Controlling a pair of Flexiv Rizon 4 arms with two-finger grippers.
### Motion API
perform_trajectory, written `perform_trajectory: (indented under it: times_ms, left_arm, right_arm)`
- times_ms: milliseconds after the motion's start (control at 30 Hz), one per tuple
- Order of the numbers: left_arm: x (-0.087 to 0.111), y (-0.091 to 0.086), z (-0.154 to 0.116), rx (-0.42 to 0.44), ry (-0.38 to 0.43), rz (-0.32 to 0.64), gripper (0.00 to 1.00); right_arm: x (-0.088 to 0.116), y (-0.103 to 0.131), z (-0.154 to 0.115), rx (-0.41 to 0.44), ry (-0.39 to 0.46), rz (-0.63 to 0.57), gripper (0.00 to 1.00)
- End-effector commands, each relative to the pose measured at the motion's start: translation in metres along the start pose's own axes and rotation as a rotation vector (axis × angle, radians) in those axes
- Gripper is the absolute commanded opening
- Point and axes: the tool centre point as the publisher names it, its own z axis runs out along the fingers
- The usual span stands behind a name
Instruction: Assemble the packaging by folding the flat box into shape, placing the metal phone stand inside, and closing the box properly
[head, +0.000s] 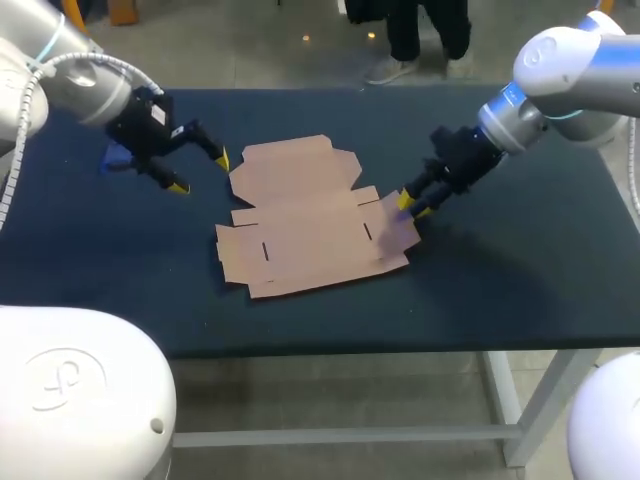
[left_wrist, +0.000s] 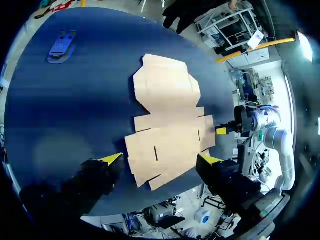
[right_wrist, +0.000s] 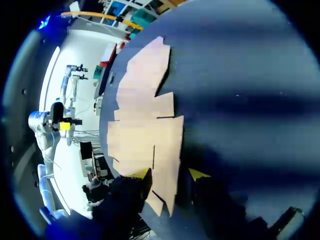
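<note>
Flat box (head: 310, 215): brown cardboard, unfolded, lying face-down-flat on the dark blue table (head: 520, 250), near its middle; several flaps spread outward around the edges, two short slits cut in the wider panel. No fold made, no side raised clearly enough to tell. Phone stand (left_wrist: 62, 45): small blue piece, resting on the table well apart from the flat box, beyond its left side and toward the far edge; in the head view half hidden behind the left pincer; not inside the box. Left gripper (head: 200, 172): held above the table just beside the left edge of the flat box, between box and phone stand; fingers spread wide apart, nothing between them, yellow tips pointing toward the box; in its own wrist view the box lies ahead of and partly under the spread tips. Right gripper (head: 412, 206): lowered at the right edge of the flat box, at the small side flap; fingers apart by a moderate gap, the flap's edge lying between them, one tip over the cardboard, the other over bare table just beside it; no clamping on the flap to be seen, contact with the cardboard not clear. Left arm (head: 80, 80) and right arm (head: 570, 70): entering from opposite sides of the flat box.
</note>
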Motion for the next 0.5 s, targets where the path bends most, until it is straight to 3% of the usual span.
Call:
perform_trajectory:
  times_ms: [33, 233, 300, 333, 367, 400, 500]
  left_arm:
    - [0.002, -0.004, 0.001, -0.009, -0.009, -0.003, 1.00]
    - [0.002, -0.005, 0.002, -0.010, -0.011, -0.010, 1.00]
    - [0.001, -0.005, 0.002, -0.010, -0.011, -0.012, 1.00]
    - [0.001, -0.005, 0.002, -0.009, -0.011, -0.014, 1.00]
    - [0.001, -0.006, 0.002, -0.008, -0.011, -0.014, 1.00]
    - [0.001, -0.006, 0.002, -0.008, -0.011, -0.015, 1.00]
    - [0.000, -0.006, 0.001, -0.007, -0.011, -0.016, 1.00]
  right_arm:
    - [-0.007, 0.014, 0.010, 0.242, 0.010, -0.008, 0.46]
    - [-0.007, 0.020, 0.019, 0.280, 0.030, -0.017, 0.40]
    - [-0.006, 0.022, 0.020, 0.285, 0.035, -0.020, 0.30]
    - [-0.006, 0.023, 0.021, 0.290, 0.039, -0.022, 0.22]
    - [-0.006, 0.023, 0.021, 0.295, 0.044, -0.025, 0.06]
    - [-0.006, 0.023, 0.021, 0.295, 0.046, -0.024, 0.00]
    - [-0.006, 0.022, 0.021, 0.280, 0.061, -0.020, 0.00]
